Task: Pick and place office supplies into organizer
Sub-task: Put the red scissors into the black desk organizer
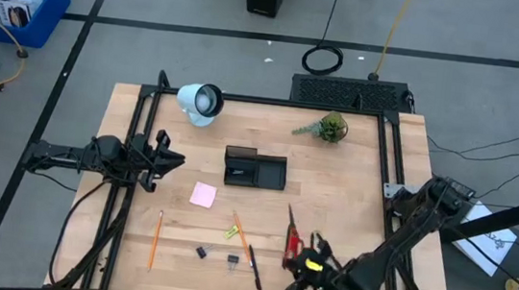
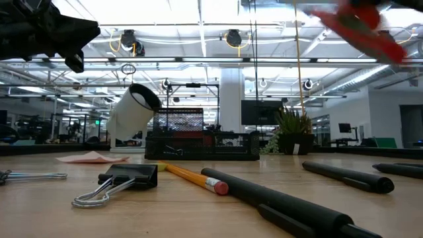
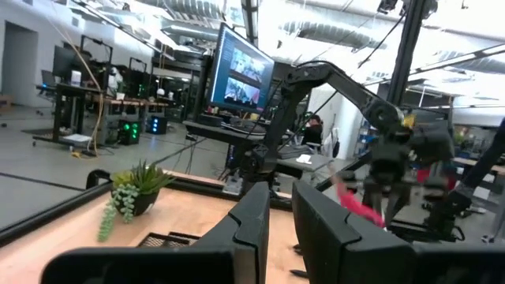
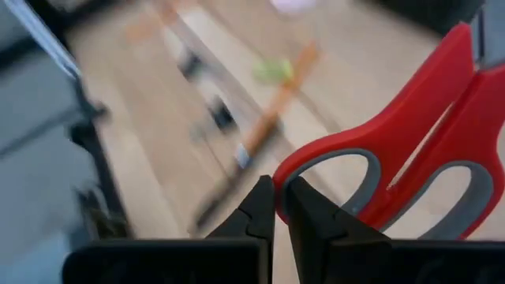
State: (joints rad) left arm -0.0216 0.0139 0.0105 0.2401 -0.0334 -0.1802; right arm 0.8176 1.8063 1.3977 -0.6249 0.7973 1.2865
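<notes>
My right gripper [image 1: 305, 266] is near the table's front edge, right of centre, shut on red-handled scissors [image 1: 290, 237]. The scissors show high above the table in the low view [image 2: 360, 26]. My left gripper [image 1: 169, 157] hovers slightly open and empty left of the black organizer [image 1: 255, 169], which stands mid-table. A pink sticky-note pad [image 1: 202, 194], two orange pencils [image 1: 155, 238] [image 1: 240, 235], a black pen [image 1: 254, 268], two black clips [image 1: 201, 251] [image 1: 233, 258] and a small yellow piece [image 1: 230, 231] lie flat on the wood. My right gripper pinches the red rim of one handle loop [image 4: 278, 172] of the scissors between its two fingertips [image 4: 260, 201]. The scissors are lifted clear of the table. Their blades [image 1: 290, 216] point toward the table's far edge.
A white round lamp [image 1: 199, 102] lies at the back left and a small green plant [image 1: 324, 128] at the back right. A black mesh panel [image 1: 352, 92] stands behind the far edge. Black frame rails [image 1: 133, 151] run along the table's left and right sides.
</notes>
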